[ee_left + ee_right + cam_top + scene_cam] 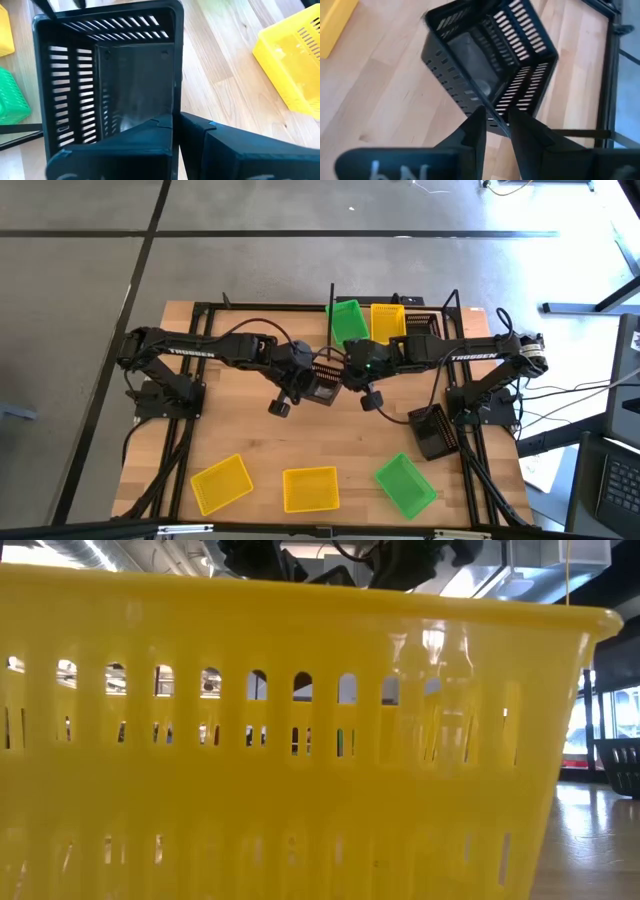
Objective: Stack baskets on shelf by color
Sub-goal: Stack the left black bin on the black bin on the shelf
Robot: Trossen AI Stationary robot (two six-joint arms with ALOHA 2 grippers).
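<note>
A black basket (326, 383) hangs over the middle of the table between my two grippers. My left gripper (175, 120) is shut on one of its walls. My right gripper (496, 122) is open, with a finger on either side of an adjoining wall's rim (492, 112); I see no touch. A green basket (348, 320) and a yellow basket (388, 320) stand on the shelf (331, 300) at the far edge. In the low view only the grippers' dark undersides (330, 560) show, above a near yellow basket (300, 740). My left gripper holds the black basket by a long wall's upper edge (175, 107), one finger (125, 145) inside the basket and one (225, 145) outside. The fingers slant down from the table's left. The basket is lifted clear of the tabletop and tipped, its opening turned toward the wrist.
Near the front edge lie two yellow baskets (222, 482) (310, 488) and a green one (405, 483). Another black basket (432, 430) sits at the right by my right arm's base. Bare wood lies between the front row and the grippers.
</note>
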